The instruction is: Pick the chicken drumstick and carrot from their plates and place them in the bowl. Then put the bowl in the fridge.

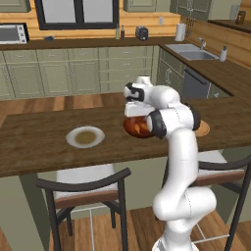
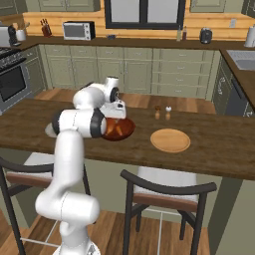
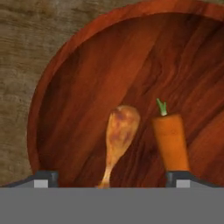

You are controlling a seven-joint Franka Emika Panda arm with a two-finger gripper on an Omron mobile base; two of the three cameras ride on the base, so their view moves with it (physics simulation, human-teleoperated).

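Two foods, drumstick [image 3: 119, 135] and carrot [image 3: 170, 142], lie in the bowl [image 3: 78, 78] beneath the wide-spread gripper [image 3: 113, 178].

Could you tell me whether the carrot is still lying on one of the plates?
No, in the hand view the carrot lies inside the bowl, beside the chicken drumstick.
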